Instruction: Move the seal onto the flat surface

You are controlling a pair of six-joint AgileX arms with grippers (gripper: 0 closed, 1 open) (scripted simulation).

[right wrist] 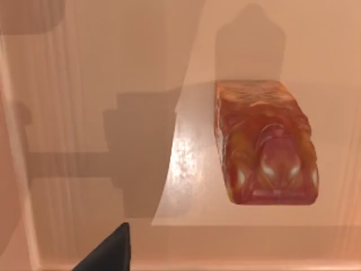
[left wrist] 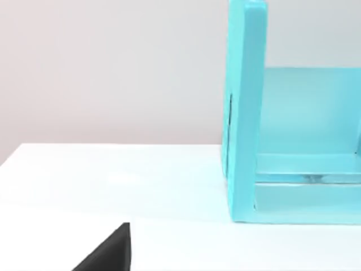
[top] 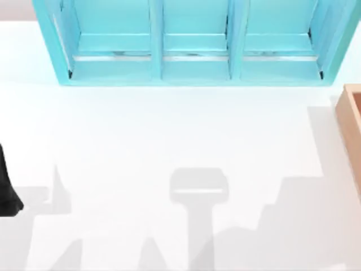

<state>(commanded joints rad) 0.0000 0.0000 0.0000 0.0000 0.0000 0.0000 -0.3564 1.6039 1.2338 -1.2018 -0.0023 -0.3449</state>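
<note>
At the table's left edge, toward the near corner, the left arm [top: 7, 192] sits parked as a dark shape; whether its fingers are spread or pressed together cannot be told. Its wrist view looks across the bare white table [left wrist: 113, 186] toward the end wall of the shelf [left wrist: 245, 113].

Along the far edge stands the turquoise shelf [top: 192, 68], three open compartments facing forward, each one without the seal as far as the top view reaches. The middle of the table [top: 169, 130] carries only shadows.

At the right edge a corner of the wooden box [top: 351, 121] shows. The right wrist view looks down onto a tan wooden floor, which I take to be the inside of that box, where the seal [right wrist: 265, 144] lies on its side, reddish-orange, apart from the walls. A dark fingertip [right wrist: 110, 251] pokes in well short of the seal; the state of the right fingers cannot be told.

My reading: nothing is done yet. The seal is ungrasped inside the box; reaching, pinching, lifting out and setting it on the table all remain.
</note>
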